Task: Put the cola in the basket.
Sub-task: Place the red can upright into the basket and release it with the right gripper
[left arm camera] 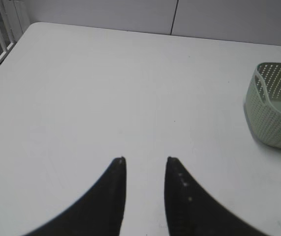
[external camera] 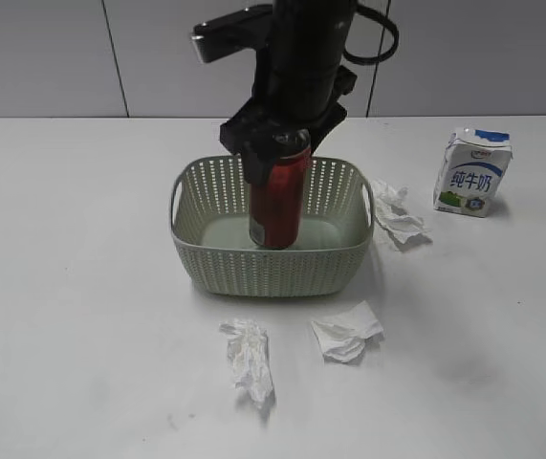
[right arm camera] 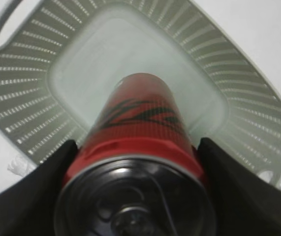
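The red cola (external camera: 276, 203) is upright inside the pale green basket (external camera: 273, 271) at the table's middle, its base above the basket floor. My right gripper (external camera: 277, 153) comes down from above and is shut on the cola near its top. In the right wrist view the cola (right arm camera: 140, 123) fills the space between the two black fingers (right arm camera: 138, 147), with the basket's floor and perforated walls (right arm camera: 32, 93) below. My left gripper (left arm camera: 144, 160) is open and empty over bare white table, left of the basket (left arm camera: 273, 115).
A white-and-blue milk carton (external camera: 472, 171) stands at the back right. Crumpled tissues lie right of the basket (external camera: 399, 216) and in front of it (external camera: 346, 332) (external camera: 249, 357). A wall runs behind the table.
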Robot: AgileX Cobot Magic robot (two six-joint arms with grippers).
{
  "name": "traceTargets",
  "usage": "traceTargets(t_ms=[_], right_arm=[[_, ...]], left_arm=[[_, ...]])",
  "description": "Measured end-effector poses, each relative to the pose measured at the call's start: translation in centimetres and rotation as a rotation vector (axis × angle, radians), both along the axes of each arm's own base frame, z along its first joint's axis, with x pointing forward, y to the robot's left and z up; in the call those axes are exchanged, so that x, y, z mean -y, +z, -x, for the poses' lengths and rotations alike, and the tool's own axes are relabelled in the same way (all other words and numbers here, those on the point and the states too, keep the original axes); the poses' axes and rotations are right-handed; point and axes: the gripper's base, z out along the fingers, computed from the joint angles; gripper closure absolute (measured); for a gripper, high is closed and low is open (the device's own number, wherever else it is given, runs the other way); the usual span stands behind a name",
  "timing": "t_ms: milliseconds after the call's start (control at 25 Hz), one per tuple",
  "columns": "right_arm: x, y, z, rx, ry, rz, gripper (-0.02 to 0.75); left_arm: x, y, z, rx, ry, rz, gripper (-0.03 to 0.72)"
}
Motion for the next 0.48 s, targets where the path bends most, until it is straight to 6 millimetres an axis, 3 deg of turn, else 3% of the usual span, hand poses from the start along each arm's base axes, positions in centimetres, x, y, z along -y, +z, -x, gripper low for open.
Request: traceTargets(t_ms=[280,480], right_arm=[[-0.6,-2.8,-0.8,-0.013,0.001,0.022,0.213],[-0.8,-3.5,-1.0,-0.026,0.000,0.021,0.213]], left_arm=[[0.0,0.0,0.0,0.000,0.000,0.000,0.471],[0.0,0.0,0.0,0.000,0.000,0.000,0.471]])
